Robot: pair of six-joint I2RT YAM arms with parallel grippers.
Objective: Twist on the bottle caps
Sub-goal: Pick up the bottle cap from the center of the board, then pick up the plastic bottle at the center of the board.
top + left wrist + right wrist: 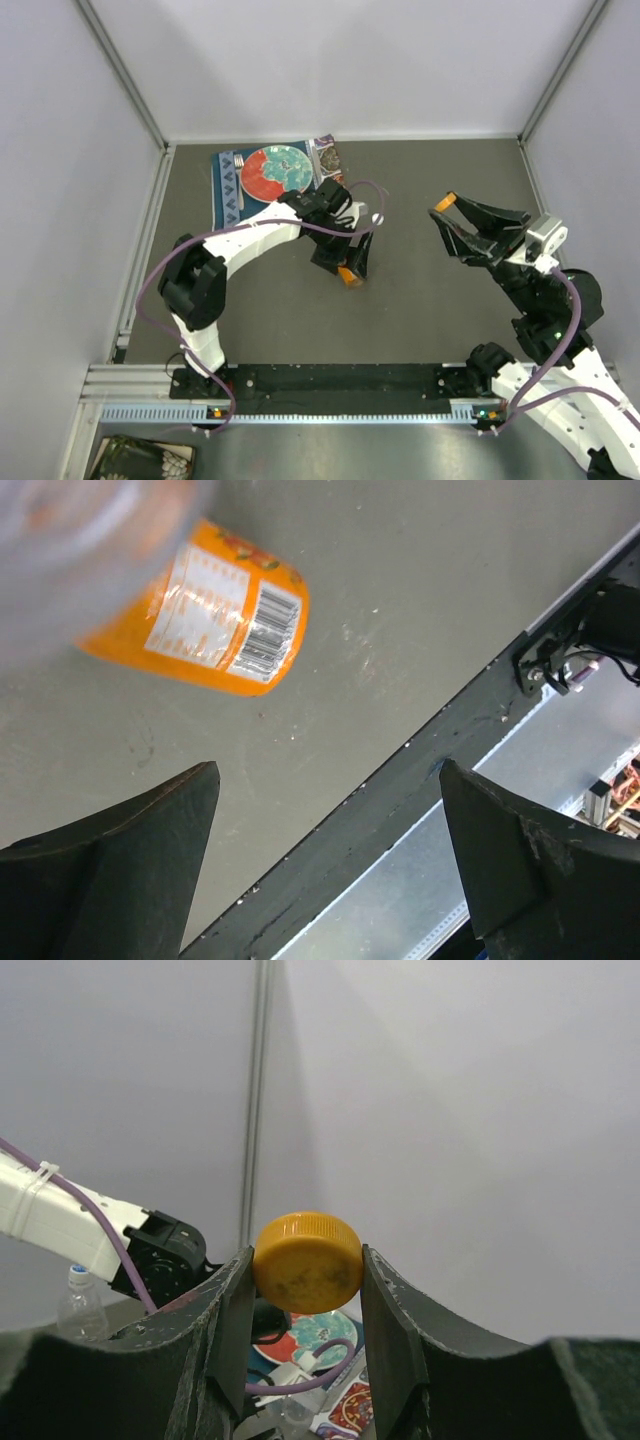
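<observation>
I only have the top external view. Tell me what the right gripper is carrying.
Observer: The right gripper is shut on the orange cap, pinched by its sides between the fingers.
Operator: Now report what the left wrist camera sees ahead.
Observer: The orange bottle, its label and barcode turned to the camera.
Operator: Check whether the left gripper has hold of it.
Observer: No. The left gripper is open, with nothing between its fingers; the bottle sits beyond their tips.
</observation>
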